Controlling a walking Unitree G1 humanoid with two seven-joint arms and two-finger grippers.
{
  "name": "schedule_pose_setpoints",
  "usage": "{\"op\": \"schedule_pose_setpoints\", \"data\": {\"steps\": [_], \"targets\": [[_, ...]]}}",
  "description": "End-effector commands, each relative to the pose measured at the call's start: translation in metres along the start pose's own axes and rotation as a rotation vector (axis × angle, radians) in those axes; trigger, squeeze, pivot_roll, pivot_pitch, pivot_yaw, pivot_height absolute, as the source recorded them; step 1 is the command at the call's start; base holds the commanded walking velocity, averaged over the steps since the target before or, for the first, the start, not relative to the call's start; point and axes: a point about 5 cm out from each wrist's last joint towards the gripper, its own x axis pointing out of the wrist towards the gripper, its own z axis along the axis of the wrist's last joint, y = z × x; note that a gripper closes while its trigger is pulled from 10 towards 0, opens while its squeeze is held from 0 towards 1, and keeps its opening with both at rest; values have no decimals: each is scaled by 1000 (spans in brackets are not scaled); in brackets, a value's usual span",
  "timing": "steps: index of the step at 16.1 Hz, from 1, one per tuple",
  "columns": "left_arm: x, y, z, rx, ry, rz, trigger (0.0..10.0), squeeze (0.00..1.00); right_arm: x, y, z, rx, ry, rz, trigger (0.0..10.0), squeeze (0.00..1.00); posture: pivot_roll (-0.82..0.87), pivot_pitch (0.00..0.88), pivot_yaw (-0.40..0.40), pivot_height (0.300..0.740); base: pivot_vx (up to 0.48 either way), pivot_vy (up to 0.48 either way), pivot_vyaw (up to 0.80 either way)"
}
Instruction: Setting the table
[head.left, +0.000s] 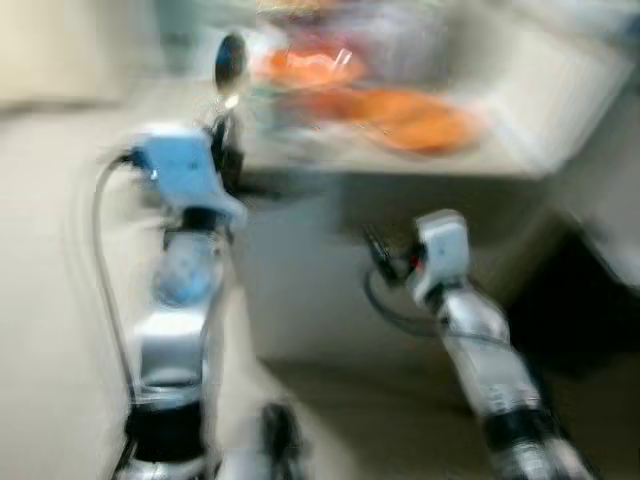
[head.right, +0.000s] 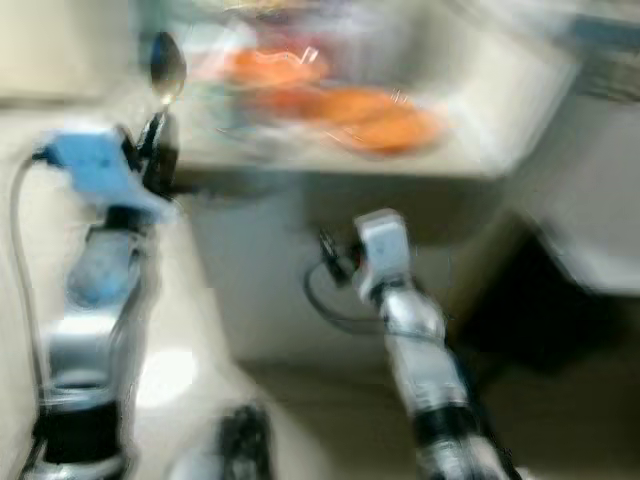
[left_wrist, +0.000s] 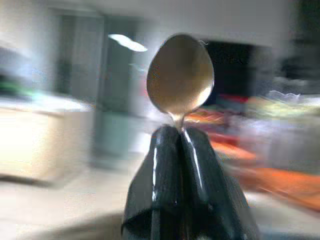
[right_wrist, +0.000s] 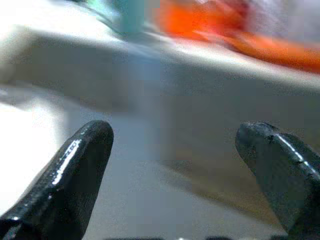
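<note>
A spoon (left_wrist: 180, 75) is held upright by its handle in the left gripper (left_wrist: 180, 137), whose jaws are pressed tight together around it, the bowl standing clear above the fingertips. The spoon is carried just short of the counter (head.left: 440, 160), beside its near edge and higher than its top. It is probably held high and upright so that it clears that edge and can be lowered onto the surface. Blurred orange shapes (head.left: 415, 120), perhaps dishes or mats, are seen on the counter beyond the spoon; what they are cannot be told. The right gripper (right_wrist: 175, 150) is kept below the counter's edge, facing its front panel, with its jaws spread wide and nothing between them, presumably left free for another item.
</note>
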Motion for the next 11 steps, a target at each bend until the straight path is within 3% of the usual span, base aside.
{"op": "schedule_pose_setpoints", "data": {"steps": [1,11], "targets": [[7,-19,6,-28,-18,-64,0,0,-4,-6,-3,-11,20,-14,10000,0,-30,0,17,740,0,0,0],[9,-28,1,-14,14,-81,0,0,-3,-6,-4,-9,26,-22,10000,0,-35,0,19,740,0,-475,0]]}}
